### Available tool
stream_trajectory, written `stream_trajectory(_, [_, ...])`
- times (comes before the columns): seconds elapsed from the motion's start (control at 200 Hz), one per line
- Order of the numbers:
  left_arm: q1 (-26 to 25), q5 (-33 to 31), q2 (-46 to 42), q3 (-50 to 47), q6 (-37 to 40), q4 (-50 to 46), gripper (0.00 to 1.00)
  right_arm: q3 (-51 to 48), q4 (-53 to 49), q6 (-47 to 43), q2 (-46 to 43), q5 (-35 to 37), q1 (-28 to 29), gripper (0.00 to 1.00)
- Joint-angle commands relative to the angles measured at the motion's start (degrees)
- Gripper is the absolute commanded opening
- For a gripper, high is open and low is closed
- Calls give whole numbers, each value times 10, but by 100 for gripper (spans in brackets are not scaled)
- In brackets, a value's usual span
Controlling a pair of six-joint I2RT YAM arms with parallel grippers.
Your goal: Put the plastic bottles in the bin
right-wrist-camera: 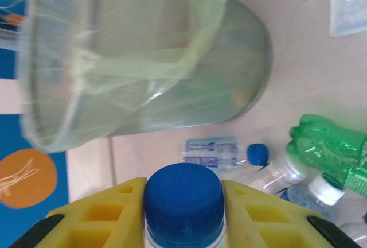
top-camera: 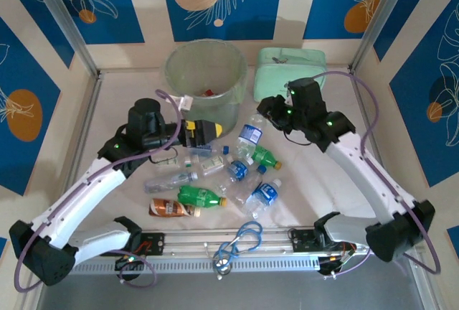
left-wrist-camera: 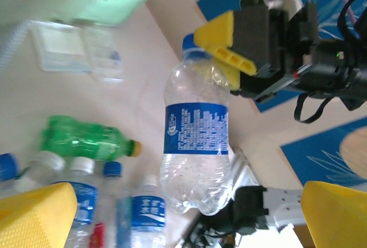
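My right gripper [right-wrist-camera: 183,213] is shut on the blue cap of a clear blue-labelled plastic bottle [top-camera: 249,138], which hangs just right of the bin [top-camera: 206,73]. The same bottle [left-wrist-camera: 198,144] hangs in the left wrist view under the right gripper [left-wrist-camera: 226,50]. My left gripper [top-camera: 206,132] stands open and empty in front of the bin, its yellow fingers [left-wrist-camera: 34,216] wide apart. Below lie several bottles: a green one [top-camera: 265,156], another green one [top-camera: 201,196], a brown-orange one [top-camera: 172,209] and clear blue-labelled ones [top-camera: 264,195]. The translucent pale-green bin [right-wrist-camera: 143,58] is lined with a bag.
A flat mint-green zip case [top-camera: 290,66] lies right of the bin, behind the right gripper. A blue cord loop [top-camera: 240,242] rests on the rail at the near edge. Walls close the table on three sides.
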Motion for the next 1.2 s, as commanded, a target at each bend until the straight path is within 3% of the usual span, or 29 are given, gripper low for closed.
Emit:
stream_trajectory(0.0, [-38, 41, 17, 37, 1, 65, 100, 29, -23, -8, -20, -8, 7, 34])
stream_trajectory(0.205, [-102, 8, 68, 82, 35, 46, 100, 87, -24, -4, -19, -2, 22, 34])
stream_trajectory(0.45, [-123, -12, 89, 97, 57, 32, 100, 117, -14, 5, -4, -4, 29, 34])
stream_trajectory(0.86, [-136, -12, 108, 99, 62, 21, 77, 112, 7, 20, 4, -3, 32, 34])
stream_trajectory(1.085, [-137, -22, 105, 94, 60, 25, 77, 111, 13, 23, 4, -4, 35, 34])
stream_trajectory(1.195, [-138, -33, 104, 94, 62, 25, 67, 106, 14, 26, 3, -3, 37, 34])
